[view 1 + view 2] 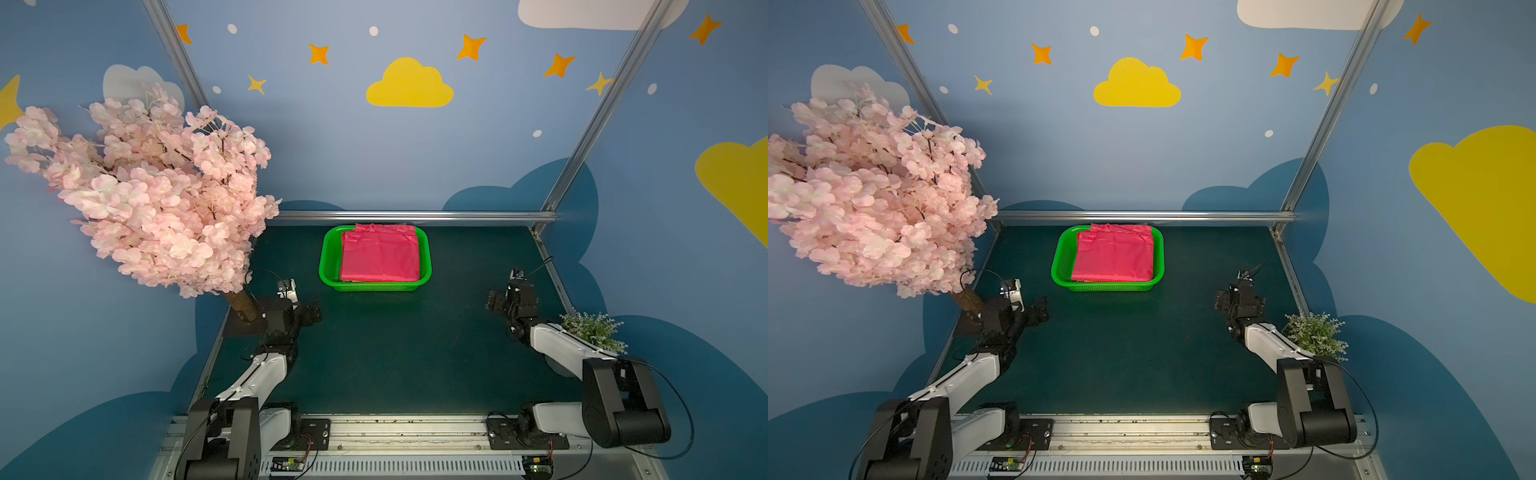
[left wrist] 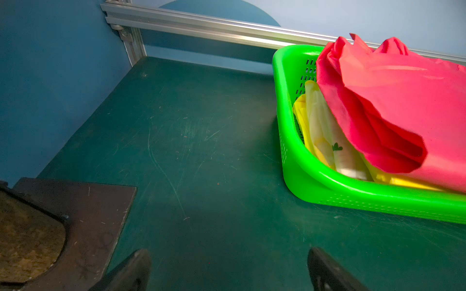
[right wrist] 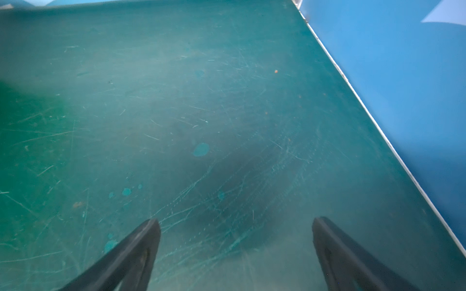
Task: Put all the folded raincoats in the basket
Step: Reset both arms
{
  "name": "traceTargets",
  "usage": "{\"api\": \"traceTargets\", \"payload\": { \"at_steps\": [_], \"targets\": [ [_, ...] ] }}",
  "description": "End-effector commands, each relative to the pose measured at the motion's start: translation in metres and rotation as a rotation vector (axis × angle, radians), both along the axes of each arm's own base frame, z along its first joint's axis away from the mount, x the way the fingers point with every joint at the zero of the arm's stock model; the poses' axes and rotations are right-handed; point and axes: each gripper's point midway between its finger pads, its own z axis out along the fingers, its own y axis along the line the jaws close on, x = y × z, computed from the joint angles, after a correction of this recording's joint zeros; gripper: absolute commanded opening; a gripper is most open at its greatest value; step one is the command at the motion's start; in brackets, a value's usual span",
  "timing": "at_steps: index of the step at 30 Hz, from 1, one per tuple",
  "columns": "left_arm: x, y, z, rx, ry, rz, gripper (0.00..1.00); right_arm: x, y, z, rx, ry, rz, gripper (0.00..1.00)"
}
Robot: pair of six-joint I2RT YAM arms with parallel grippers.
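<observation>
The folded pink-red raincoat (image 1: 380, 255) (image 1: 1115, 255) lies inside the bright green basket (image 1: 328, 259) (image 1: 1060, 266) at the back middle of the dark green table. In the left wrist view the raincoat (image 2: 403, 113) rests on a yellow and cream folded item (image 2: 320, 131) in the basket (image 2: 327, 191). My left gripper (image 1: 311, 311) (image 2: 228, 254) stands open and empty, to the front left of the basket and apart from it. Over bare table at the right, my right gripper (image 1: 494, 301) (image 3: 235, 221) is open and empty too.
A pink blossom tree (image 1: 153, 187) leans over the table's left side, its dark base plate (image 2: 88, 214) close to my left gripper. A small potted plant (image 1: 594, 330) stands behind my right arm. An aluminium rail (image 1: 411, 216) runs behind the basket.
</observation>
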Motion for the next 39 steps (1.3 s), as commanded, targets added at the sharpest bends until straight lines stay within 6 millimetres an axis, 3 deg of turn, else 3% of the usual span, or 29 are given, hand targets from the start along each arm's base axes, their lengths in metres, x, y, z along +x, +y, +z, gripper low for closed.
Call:
{"api": "traceTargets", "payload": {
  "at_steps": [1,6,15,19,25,33,39],
  "targets": [
    [0.01,0.002,0.014,-0.013,-0.089,-0.014,1.0,0.012,0.005,0.009,-0.009,-0.055,0.042,0.98],
    [0.012,0.006,0.016,-0.021,-0.095,-0.008,1.0,0.016,0.005,0.011,-0.043,-0.061,0.068,0.98],
    [0.01,0.014,0.037,0.014,-0.135,-0.004,1.0,0.012,-0.002,0.023,-0.072,-0.105,0.056,0.98],
    [0.01,0.01,0.026,-0.005,-0.113,-0.021,1.0,0.013,-0.002,0.027,-0.08,-0.117,0.062,0.98],
    [0.03,0.01,0.006,-0.062,-0.095,-0.006,1.0,0.017,0.001,0.015,-0.072,-0.1,0.097,0.98],
    [0.045,-0.021,-0.02,-0.002,-0.101,-0.175,1.0,0.024,0.012,0.0,-0.022,-0.148,0.181,0.98],
    [0.044,-0.046,-0.021,0.007,-0.095,-0.333,1.0,0.023,0.015,-0.006,-0.002,-0.16,0.211,0.98]
  ]
}}
